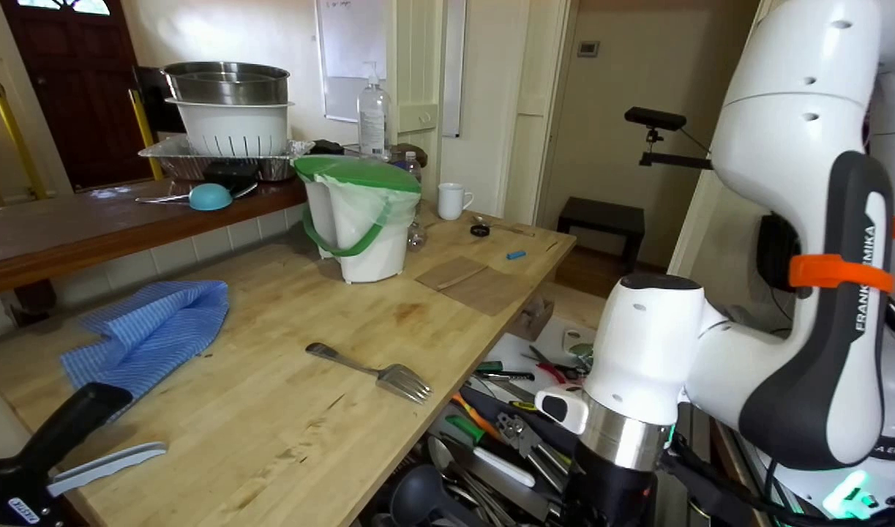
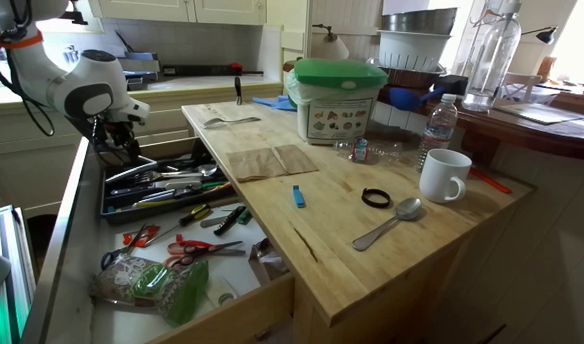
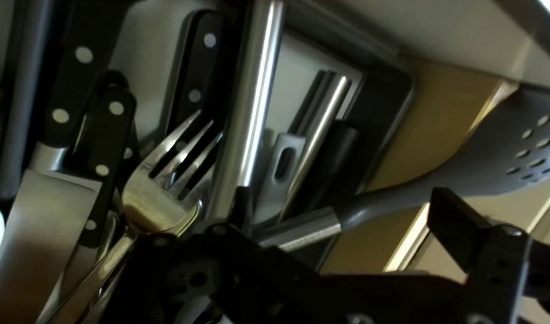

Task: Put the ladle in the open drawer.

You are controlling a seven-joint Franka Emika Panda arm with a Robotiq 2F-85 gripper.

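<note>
The Robotiq gripper (image 3: 342, 201) gapes wide. At its nine o'clock in an exterior view, the ladle (image 1: 416, 493) lies in the drawer (image 1: 511, 347).

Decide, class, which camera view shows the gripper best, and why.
The wrist view: the gripper appears close up, both fingers apart. Both exterior views show less: it is small and dark, or cut off by the picture's bottom edge.

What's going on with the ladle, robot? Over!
Fingers open wide. Dark ladle lying in the open drawer. Maybe in the way: a metal fork close by. Over.
</note>
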